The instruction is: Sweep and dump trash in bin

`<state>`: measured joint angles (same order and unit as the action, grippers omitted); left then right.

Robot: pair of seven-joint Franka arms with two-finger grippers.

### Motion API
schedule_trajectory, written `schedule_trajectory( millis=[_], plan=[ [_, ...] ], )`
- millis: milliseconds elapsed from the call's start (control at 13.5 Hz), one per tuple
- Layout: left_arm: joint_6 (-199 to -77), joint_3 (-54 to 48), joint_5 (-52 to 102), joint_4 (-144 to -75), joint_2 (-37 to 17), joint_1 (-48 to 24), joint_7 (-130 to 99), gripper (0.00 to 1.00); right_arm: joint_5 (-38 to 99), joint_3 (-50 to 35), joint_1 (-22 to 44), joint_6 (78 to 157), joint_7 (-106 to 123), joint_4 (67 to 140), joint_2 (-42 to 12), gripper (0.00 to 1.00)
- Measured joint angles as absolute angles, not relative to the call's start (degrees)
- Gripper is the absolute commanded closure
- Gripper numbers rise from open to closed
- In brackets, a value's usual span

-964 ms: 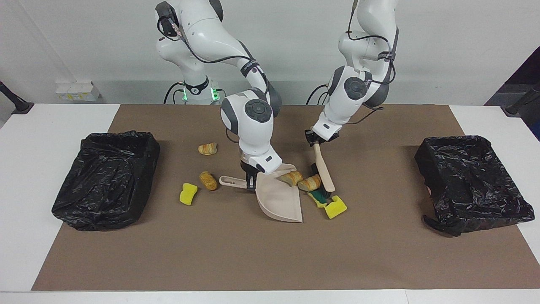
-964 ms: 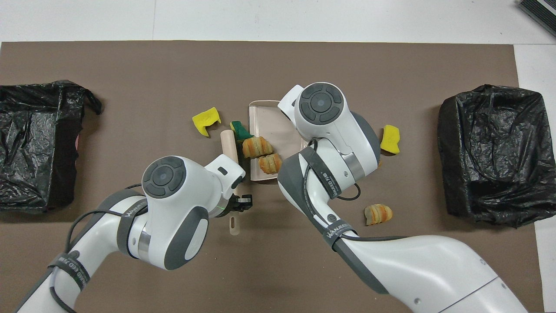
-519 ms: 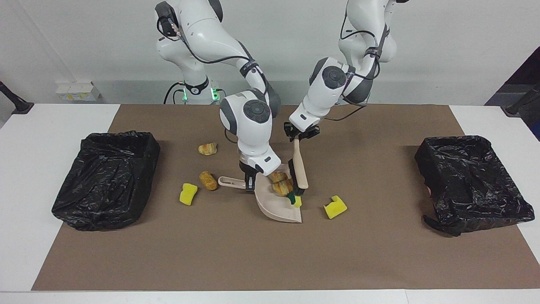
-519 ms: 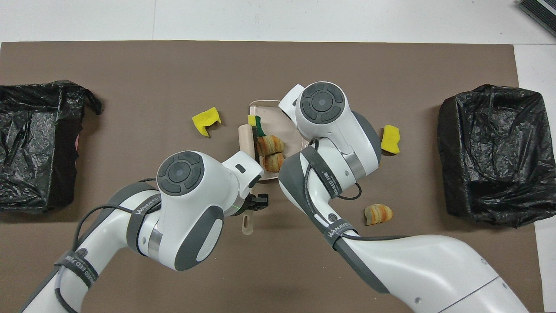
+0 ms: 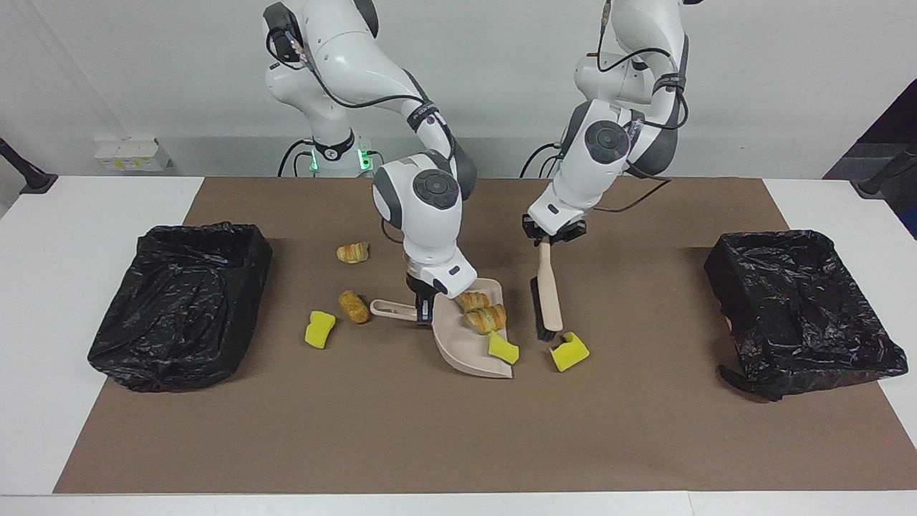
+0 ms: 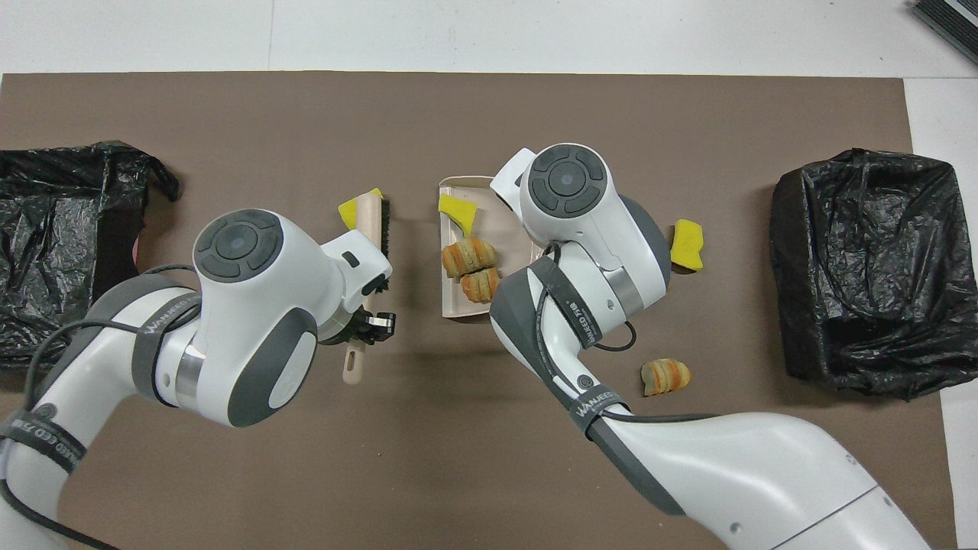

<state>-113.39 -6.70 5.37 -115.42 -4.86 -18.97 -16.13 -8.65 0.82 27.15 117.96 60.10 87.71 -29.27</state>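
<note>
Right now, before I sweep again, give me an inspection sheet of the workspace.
Surface: brown mat on white table.
Job's things: two bread pieces and one yellow sponge in the dustpan; sponge beside the brush; two bread pieces and a sponge beside the dustpan's handle; two black-lined bins, one at each end.
Clutter: nothing seen.
Grippers: left pincer shut on brush; right pincer shut on dustpan.
Cables: along both arms, off the mat.
Surroundings: white wall.
</note>
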Motion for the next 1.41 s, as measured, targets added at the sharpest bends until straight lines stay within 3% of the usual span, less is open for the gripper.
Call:
schedule_trajectory(
  millis=[371,889,1408],
  plan=[
    [-113.4,-6.5,-2.0,-111.7,-8.8,-11.6,-7.0,1.00,-8.6,0.8,27.0,118.0,60.1,87.7,-29.3,1.00],
    [-115.3,-8.1,-2.8,-110.8,-14.0,-12.0,-6.5,1.00,-8.6,0.8,26.6,118.0,60.1,87.9,-29.3,1.00],
    [-115.5,-8.7,0.6,-111.3,-13.7,-23.2,-11.7,1.00,-8.6,0.8,26.6,118.1,60.1,88.1,-29.3,1.00]
  ],
)
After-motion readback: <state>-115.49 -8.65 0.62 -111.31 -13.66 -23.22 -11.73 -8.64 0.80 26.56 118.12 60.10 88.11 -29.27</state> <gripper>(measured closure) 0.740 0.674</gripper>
